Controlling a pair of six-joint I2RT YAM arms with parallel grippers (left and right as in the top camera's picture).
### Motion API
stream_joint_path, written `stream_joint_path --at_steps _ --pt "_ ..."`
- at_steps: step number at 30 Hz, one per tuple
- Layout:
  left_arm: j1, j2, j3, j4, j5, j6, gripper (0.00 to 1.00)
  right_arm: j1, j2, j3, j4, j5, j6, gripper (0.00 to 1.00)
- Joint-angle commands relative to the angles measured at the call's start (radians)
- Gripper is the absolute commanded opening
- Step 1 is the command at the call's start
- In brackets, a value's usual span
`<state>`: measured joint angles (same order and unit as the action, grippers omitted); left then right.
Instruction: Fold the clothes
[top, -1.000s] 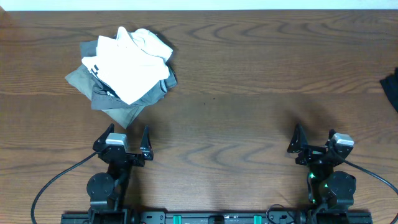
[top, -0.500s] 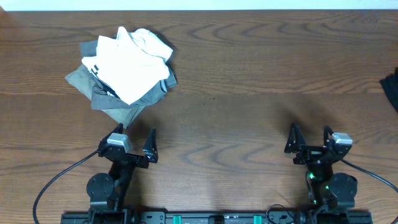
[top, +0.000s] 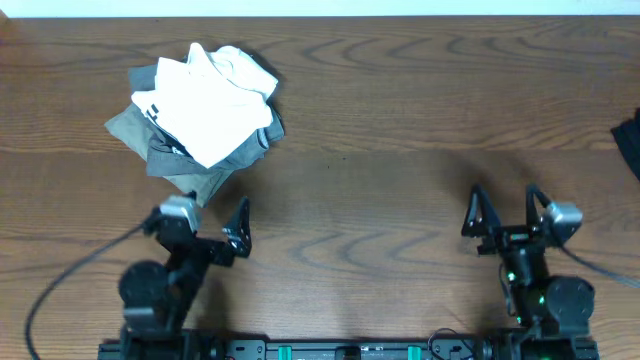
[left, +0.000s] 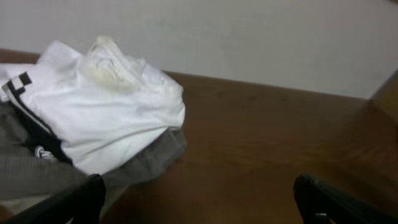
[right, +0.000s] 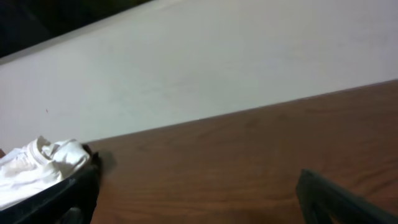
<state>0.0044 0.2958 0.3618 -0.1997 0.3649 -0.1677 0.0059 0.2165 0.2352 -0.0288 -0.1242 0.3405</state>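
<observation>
My left gripper (top: 203, 214) sits wide open by the table's (top: 400, 110) front edge, near the white and grey garments (top: 205, 115) piled toward its far left corner. My right gripper (top: 505, 207) gapes likewise; black cloth (top: 628, 140) overlaps the right edge.

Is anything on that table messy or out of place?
Yes. At the far left, the white garment lies crooked on the grey ones, with its collar bunched and its edges not lined up, so the stack looks untidy. A black cloth pokes in at the right edge, mostly out of view.
</observation>
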Motion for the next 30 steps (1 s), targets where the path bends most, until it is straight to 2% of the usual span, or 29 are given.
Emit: stream_joint_path --at_steps 1,7,11,13,15,18,21,24,27,30 --pt "-0.004 0.176 0.168 -0.055 0.009 0.025 0.98 0.008 0.144 0.121 -0.051 -0.015 -0.009 0.99" --pt "-0.004 0.578 0.559 -0.387 0.009 0.045 0.98 0.005 0.506 0.415 -0.289 -0.015 -0.025 0.99" --pt "-0.004 0.837 0.824 -0.643 0.008 0.098 0.98 -0.013 0.783 0.698 -0.555 -0.045 -0.072 0.99" --pt "-0.004 0.902 0.888 -0.702 0.008 0.142 0.98 -0.015 0.878 0.799 -0.651 -0.081 -0.114 0.99" --pt "-0.003 0.948 0.921 -0.727 0.009 0.182 0.98 -0.015 0.97 0.892 -0.727 -0.093 -0.149 0.99" --pt "-0.003 0.979 0.925 -0.732 0.017 0.174 0.98 -0.023 1.066 0.976 -0.778 -0.084 -0.228 0.99" --pt "-0.004 0.984 0.925 -0.745 0.017 0.175 0.98 -0.083 1.148 1.038 -0.807 -0.074 -0.2 0.99" --pt "-0.003 0.983 0.925 -0.736 0.017 0.175 0.98 -0.196 1.234 1.108 -0.805 -0.042 -0.154 0.99" --pt "-0.003 0.983 0.925 -0.734 0.017 0.174 0.98 -0.329 1.323 1.204 -0.806 -0.029 -0.143 0.9" --pt "-0.003 0.983 0.925 -0.734 0.017 0.174 0.98 -0.448 1.406 1.292 -0.795 -0.018 -0.142 0.87"
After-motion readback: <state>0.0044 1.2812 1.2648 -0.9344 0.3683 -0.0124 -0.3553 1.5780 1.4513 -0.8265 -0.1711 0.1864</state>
